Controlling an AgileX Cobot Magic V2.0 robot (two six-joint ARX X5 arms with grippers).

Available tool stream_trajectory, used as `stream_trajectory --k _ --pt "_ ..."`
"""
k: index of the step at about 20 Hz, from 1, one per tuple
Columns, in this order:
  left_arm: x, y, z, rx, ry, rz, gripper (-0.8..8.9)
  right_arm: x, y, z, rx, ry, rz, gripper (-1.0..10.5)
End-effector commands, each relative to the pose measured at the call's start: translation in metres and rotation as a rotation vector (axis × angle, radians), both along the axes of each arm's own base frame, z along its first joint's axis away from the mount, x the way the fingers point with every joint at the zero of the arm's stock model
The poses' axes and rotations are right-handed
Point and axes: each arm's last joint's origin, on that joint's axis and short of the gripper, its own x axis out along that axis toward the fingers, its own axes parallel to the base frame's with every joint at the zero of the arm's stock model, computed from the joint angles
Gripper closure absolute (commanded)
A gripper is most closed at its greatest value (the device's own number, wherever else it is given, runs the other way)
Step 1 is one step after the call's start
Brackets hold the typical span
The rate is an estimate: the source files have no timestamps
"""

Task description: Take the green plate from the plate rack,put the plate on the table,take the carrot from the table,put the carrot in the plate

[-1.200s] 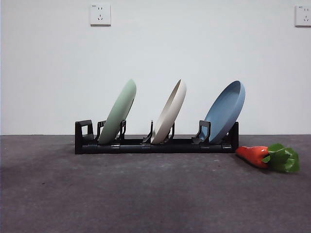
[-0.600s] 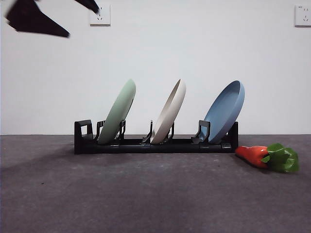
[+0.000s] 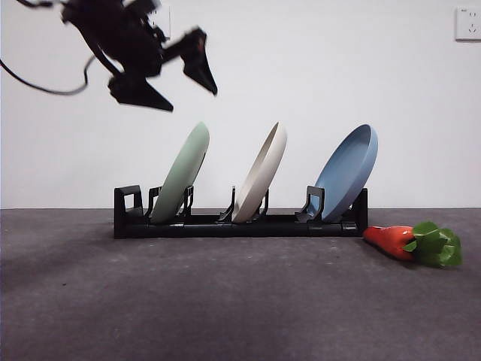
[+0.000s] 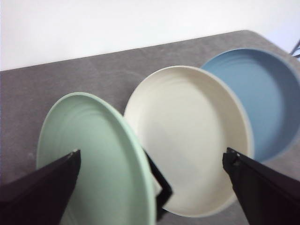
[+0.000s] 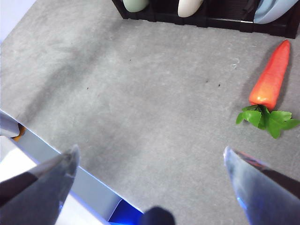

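green plate point(image 3: 183, 174) in plate rack point(image 3: 240, 224), leftmost slot | carrot point(image 3: 391, 241) on table point(image 3: 225, 301), right of rack

You see the green plate point(image 3: 183, 173) leaning in the plate rack point(image 3: 240, 223). The carrot point(image 3: 415, 243) lies on the table point(image 3: 225, 301) beside the rack's end.

Three round shallow plates with a matte plastic look stand in the rack: one pale sage-green plate point(image 3: 183, 174), one cream-white plate point(image 3: 261, 174) and one light blue plate point(image 3: 347, 171). There is one long low black plate rack with upright prongs point(image 3: 240, 224). One small glossy orange-red toy carrot with a green leafy top point(image 3: 413, 244) lies on the one dark grey matte table point(image 3: 225, 301). Two white wall sockets point(image 3: 467, 23) show on the wall, one of them partly hidden. Two grippers appear: the left gripper point(image 3: 184, 90) and the right gripper point(image 5: 150, 164), each with two jaws.
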Motion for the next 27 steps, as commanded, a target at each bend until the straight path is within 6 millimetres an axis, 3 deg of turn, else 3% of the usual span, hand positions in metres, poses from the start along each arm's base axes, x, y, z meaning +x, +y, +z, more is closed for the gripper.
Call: stream_trajectory --k 1,7,12,15,23,27 --pt "0.010 -0.006 -0.019 0.032 0.008 0.027 2.48 0.000 0.000 0.001 0.000 -0.002 -0.002 3.2" --pt "0.021 -0.013 -0.050 0.054 0.068 0.033 2.86 0.000 0.000 0.001 0.000 -0.003 -0.002 3.2" --pt "0.021 -0.015 -0.052 0.039 0.087 0.000 7.21 0.000 0.000 0.001 -0.001 -0.003 -0.002 3.2" --pt "0.020 -0.016 -0.052 0.025 0.091 -0.029 8.21 0.000 0.000 0.001 -0.001 -0.002 -0.002 3.2" --pt "0.018 -0.017 -0.047 -0.015 0.096 -0.087 8.22 0.001 0.000 0.000 -0.001 0.001 -0.002 3.2" --pt "0.011 -0.014 -0.028 -0.051 0.066 -0.088 8.21 0.001 0.000 0.000 -0.001 0.001 -0.002 3.2"
